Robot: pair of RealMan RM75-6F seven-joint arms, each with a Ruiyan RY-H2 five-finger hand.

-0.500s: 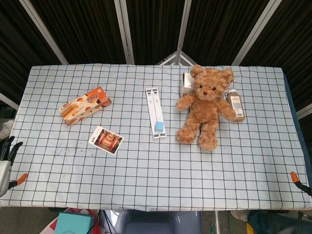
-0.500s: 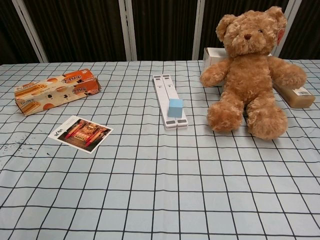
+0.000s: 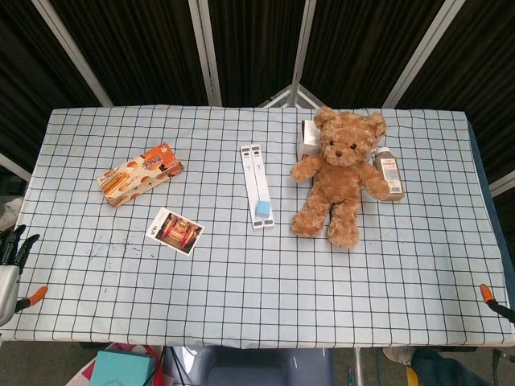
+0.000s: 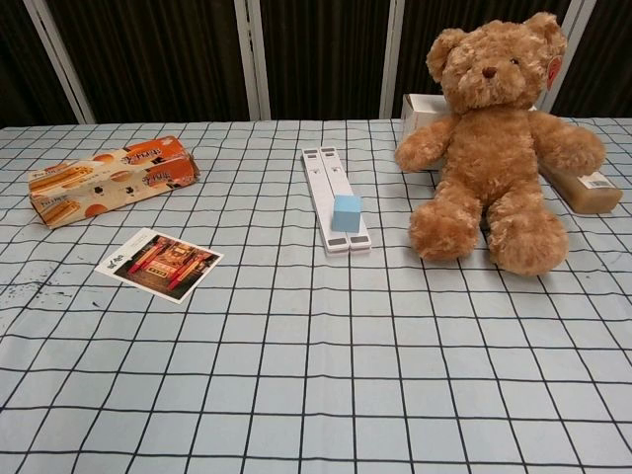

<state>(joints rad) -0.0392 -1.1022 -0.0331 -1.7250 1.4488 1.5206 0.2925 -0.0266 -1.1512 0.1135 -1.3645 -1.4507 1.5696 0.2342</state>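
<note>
Right now my left hand (image 3: 11,245) waits off the worktop (image 3: 265,281) edge, fingers apart, holding nothing. Nearest lies the picture card (image 3: 175,230), flat beside the snack box (image 3: 139,174). My right hand is partly in sight at the right edge.

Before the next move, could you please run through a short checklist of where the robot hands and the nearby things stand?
1. Left robot hand empty, fingers apart, off the table's left edge: ok.
2. Right robot hand visible: ok, the head view shows part of it.
3. Glossy photo postcard lying flat and uncovered on the checked tablecloth: ok.
4. Orange cardboard snack box lying apart from the postcard: ok.
5. Small light-blue cube resting on the white plastic rail: ok.
6. Brown plush teddy bear sitting upright: ok.
</note>
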